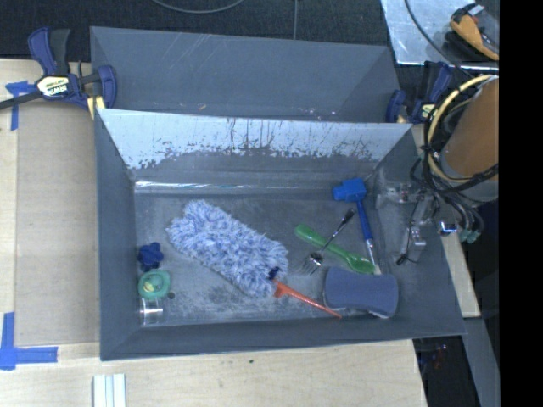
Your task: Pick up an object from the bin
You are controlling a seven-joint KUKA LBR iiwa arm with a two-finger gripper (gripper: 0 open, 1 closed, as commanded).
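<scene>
Camera view: hand (413,234) near slim blue T-headed tool (363,219).

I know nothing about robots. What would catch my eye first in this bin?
The fluffy blue-and-white duster head sprawls across the middle of the floor of the grey metal bin, a thin orange stick at its lower right end. Right of it lie a blue plastic toy hammer, a green plastic utensil and a dark blue padded block. The robot's end effector hangs above the bin's right wall.
</scene>
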